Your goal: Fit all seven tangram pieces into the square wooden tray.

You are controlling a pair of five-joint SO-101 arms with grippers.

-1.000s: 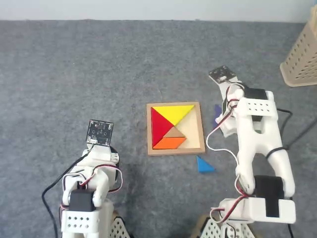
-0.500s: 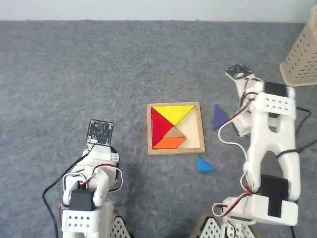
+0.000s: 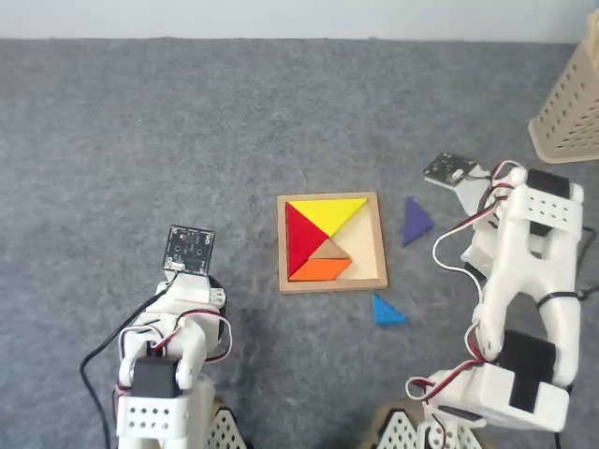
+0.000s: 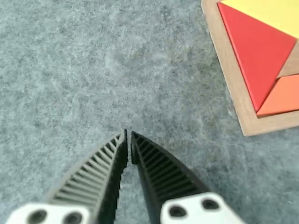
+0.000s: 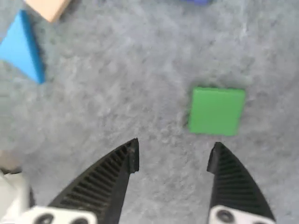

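Note:
The square wooden tray (image 3: 379,245) lies mid-table holding a yellow triangle (image 3: 329,213), a red triangle (image 3: 299,238), an orange piece (image 3: 320,269) and a small brown triangle (image 3: 329,250). A purple triangle (image 3: 416,221) lies on the carpet right of the tray, and a blue triangle (image 3: 386,311) lies below its right corner. In the right wrist view a green square (image 5: 216,111) rests on the carpet just beyond my open right gripper (image 5: 175,156), with the blue triangle (image 5: 23,46) off to one side. My left gripper (image 4: 128,136) is shut and empty, on the carpet short of the tray's corner (image 4: 233,93).
A beige slatted basket (image 3: 571,103) stands at the far right edge. Grey carpet covers the whole table, with open room on the left and at the back. The right arm (image 3: 524,271) stands right of the purple triangle.
The right arm has swung to the right, away from the tray, uncovering the purple triangle. The left arm has kept still.

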